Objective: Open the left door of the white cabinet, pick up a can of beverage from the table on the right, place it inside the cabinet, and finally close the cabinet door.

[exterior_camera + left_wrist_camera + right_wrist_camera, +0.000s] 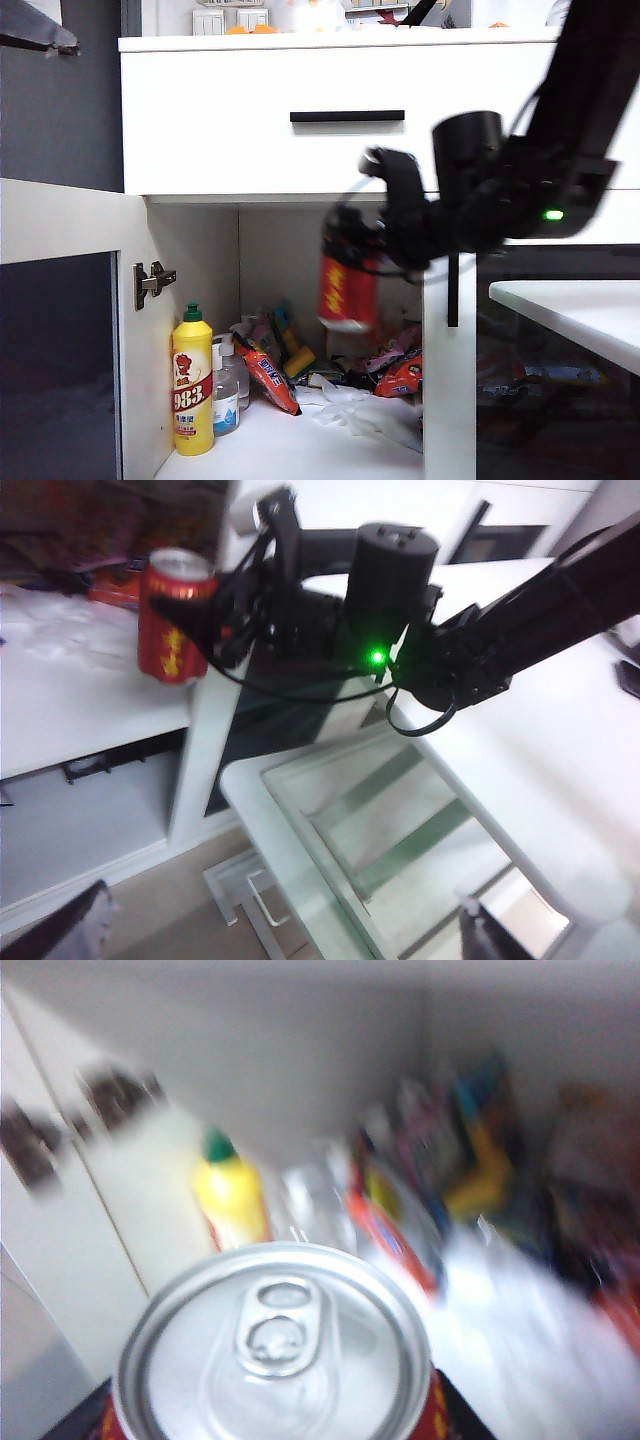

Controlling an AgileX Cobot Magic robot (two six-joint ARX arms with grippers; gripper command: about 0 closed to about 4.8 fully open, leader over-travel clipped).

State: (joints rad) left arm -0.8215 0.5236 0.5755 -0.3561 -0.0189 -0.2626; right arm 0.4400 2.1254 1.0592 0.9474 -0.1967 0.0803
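the left door of the white cabinet stands swung wide, so the opening step looks done and the placing step is the one in hand. the right tool is clamped on the can of beverage, carrying it in the air at the mouth of the open compartment, just in front of the centre post and well above the cabinet floor. in the left wrist view the same can shows red with yellow characters, pinched at its side by the dark fingers. the can's long axis runs close to upright, tipped only a little, with the silver pull-tab top facing up toward the right wrist camera and its base pointing down at the shelf. next, i'd judge, the arm has to carry it further in and lower it onto a bare patch of the floor, between the yellow bottle with the green cap and the heap of snack packets at the back, keeping it level so it lands on its base. the left tool shows only its finger tips, at the two bottom corners of its own camera and at the top left of the exterior view, and its jaws stand fully spread, holding nothing. the counter on the right shows bare at its near edge.
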